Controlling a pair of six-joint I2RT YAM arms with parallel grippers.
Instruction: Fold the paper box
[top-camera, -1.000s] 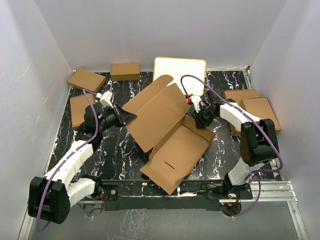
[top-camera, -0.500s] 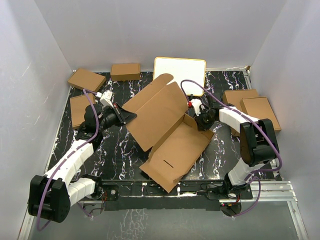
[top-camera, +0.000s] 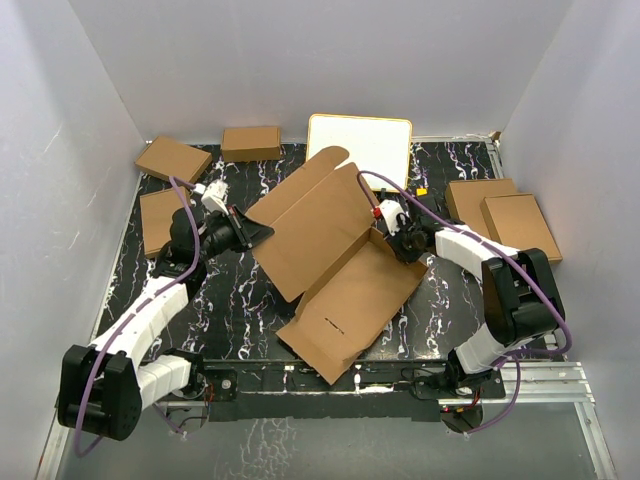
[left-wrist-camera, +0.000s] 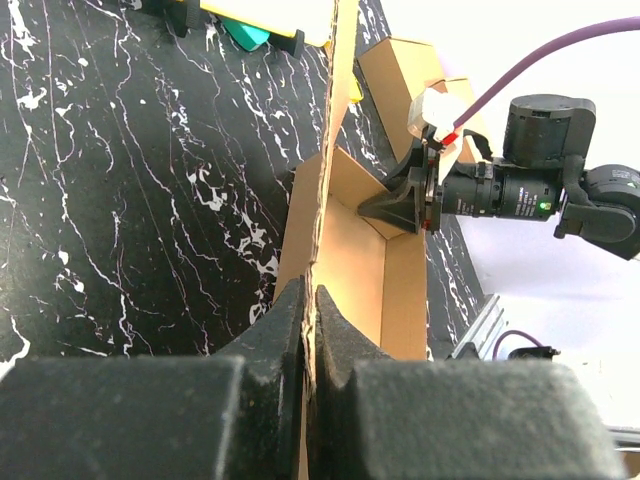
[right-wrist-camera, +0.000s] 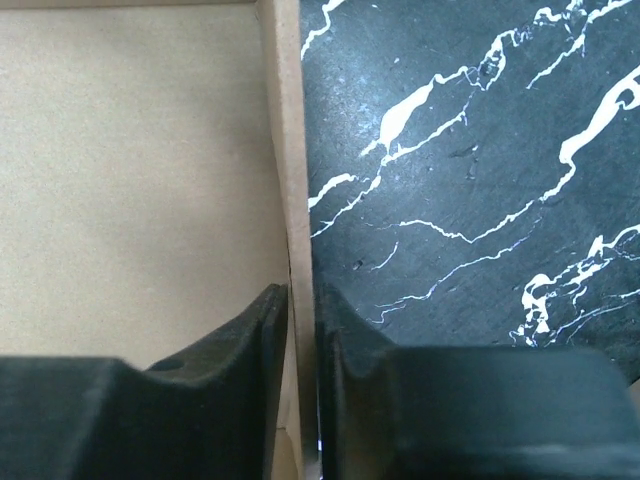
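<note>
Box (top-camera: 350, 300) sits mid-frame on the counter (top-camera: 240, 310); its near panel has slid left since a second ago. Left jaws clenched on the left flap edge, right jaws clenched on the right side wall, pulled inward. Fold advancing, far lid not closed.

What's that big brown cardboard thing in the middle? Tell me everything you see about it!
It is the paper box, a big sheet of plain brown cardboard, only half folded. Its near part makes a shallow tray with low walls and a small slit. Its far panel, with a rounded flap, tilts up. It lies on the black marbled table. The left pincer clamps its left edge, the right pincer its right wall.
</note>
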